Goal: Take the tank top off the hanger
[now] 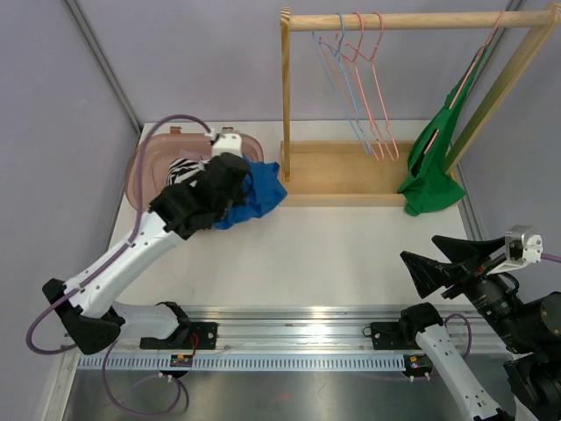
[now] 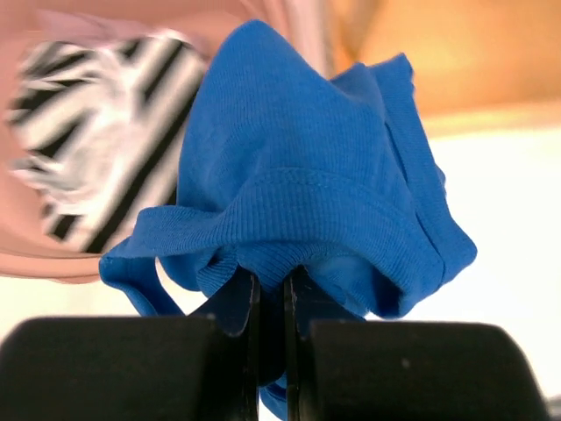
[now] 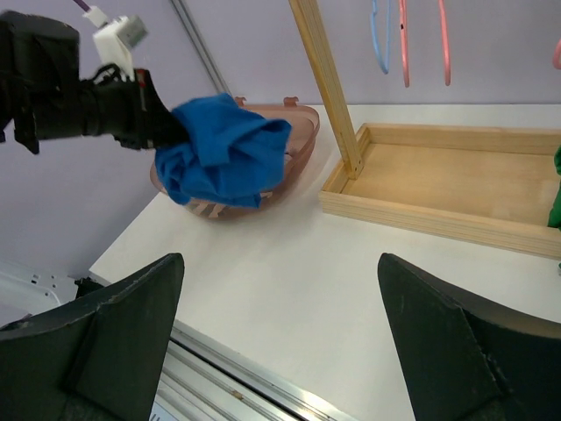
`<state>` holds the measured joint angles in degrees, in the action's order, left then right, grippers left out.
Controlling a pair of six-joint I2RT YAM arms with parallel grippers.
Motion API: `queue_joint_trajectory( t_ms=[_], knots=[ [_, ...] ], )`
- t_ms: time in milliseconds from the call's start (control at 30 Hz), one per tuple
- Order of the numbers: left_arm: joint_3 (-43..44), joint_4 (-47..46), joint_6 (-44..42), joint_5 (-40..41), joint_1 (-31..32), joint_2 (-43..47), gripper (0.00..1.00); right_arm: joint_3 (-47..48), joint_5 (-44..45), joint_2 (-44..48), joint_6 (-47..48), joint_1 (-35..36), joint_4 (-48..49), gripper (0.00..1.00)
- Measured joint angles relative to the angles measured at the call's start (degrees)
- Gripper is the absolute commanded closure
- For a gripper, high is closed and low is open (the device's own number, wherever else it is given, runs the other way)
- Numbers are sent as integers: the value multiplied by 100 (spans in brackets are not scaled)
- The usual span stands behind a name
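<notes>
Ribbed knit-cloth tank top [image 2: 298, 175], matt wooden rack [image 1: 342, 173], translucent plastic bin [image 1: 147, 171]

This looked like a robotics lab test cell rather than a home. A bare white table [image 1: 307, 254] carried a wooden rack [image 1: 346, 175], with plain lavender-grey partition panels [image 1: 53, 105] behind and beside the rack and an aluminium mounting rail [image 1: 298, 335] in front of it.

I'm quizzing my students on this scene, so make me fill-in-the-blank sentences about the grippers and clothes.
The tank top in the left gripper is ____.
The right gripper holds ____.
The garment hanging on the wooden rack is ____.
The pink basket holds a ____ cloth.
Missing words: blue; nothing; green; striped.
</notes>
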<state>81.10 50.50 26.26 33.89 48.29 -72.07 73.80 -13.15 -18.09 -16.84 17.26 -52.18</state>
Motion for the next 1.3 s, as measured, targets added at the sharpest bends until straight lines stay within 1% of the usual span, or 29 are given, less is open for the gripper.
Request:
queue_joint_trajectory(
  t_ms=[133, 167, 300, 367, 433, 467, 500, 567, 600, 633, 667, 700, 733, 800, 867, 933, 1000, 1067, 1133, 1200, 1300],
  knots=[
    [389, 105, -234, -304, -1486, 208, 100, -46, 7, 0, -2, 0, 17, 1],
    [461, 101, -271, -452, -1950, 203, 100, -79, 13, 0, -4, 0, 31, 1],
    [754, 149, -400, -1362, -3700, -50, 100, -203, 44, -26, -44, 0, 48, 0],
    [1088, 166, -455, -1812, -4345, -420, 100, -284, 57, -57, -92, 0, 103, 1],
    [1381, 136, -514, -2188, -4717, -848, 98, -380, 61, -85, -129, 0, 199, 0],
    [1521, 87, -538, -2404, -4850, -1104, 93, -450, 66, -92, -155, 0, 254, 0],
    [1598, 9, -557, -2653, -4966, -1349, 70, -525, 79, -103, -184, 0, 306, 1],
    [1617, -105, -610, -3143, -5149, -1792, 67, -651, 175, -155, -249, 0, 365, 1],
    [1617, -120, -616, -3397, -5226, -2002, 60, -693, 219, -210, -273, 0, 385, 1],
    [1617, -127, -651, -3574, -5274, -2168, 43, -715, 269, -280, -299, 0, 396, 1],
    [1617, -125, -715, -3790, -5318, -2345, 30, -719, 321, -385, -321, 0, 402, 0],
    [1617, -105, -743, -3989, -5348, -2490, 9, -721, 367, -507, -348, 0, 413, 1],
    [1617, -70, -778, -4153, -5368, -2588, 1, -719, 420, -627, -376, 0, 428, 1],
    [1602, -22, -769, -4360, -5357, -2618, 1, -719, 522, -894, -413, 0, 431, 0],
    [1587, -9, -785, -4457, -5305, -2439, 1, -717, 651, -1134, -422, 0, 428, 1],
    [1482, -39, -798, -4452, -5174, -2022, 1, -654, 822, -1318, -411, 0, 396, 1],
    [1303, -90, -831, -4336, -4863, -1388, 1, -479, 1139, -1493, -378, 0, 330, 0],
    [1119, -127, -857, -4033, -4186, -619, 1, -131, 1539, -1718, -348, 0, 177, 0],
    [1019, -184, -894, -3703, -3209, 85, 1, 350, 1904, -2017, -273, 0, 39, 1],
    [831, -245, -894, -3438, -2444, 643, 1, 748, 2238, -2310, -192, 0, -11, 1],
    [155, -249, -837, -2944, -1836, 1506, 1, 1191, 2789, -2780, -35, 0, -50, 1]
  ],
)
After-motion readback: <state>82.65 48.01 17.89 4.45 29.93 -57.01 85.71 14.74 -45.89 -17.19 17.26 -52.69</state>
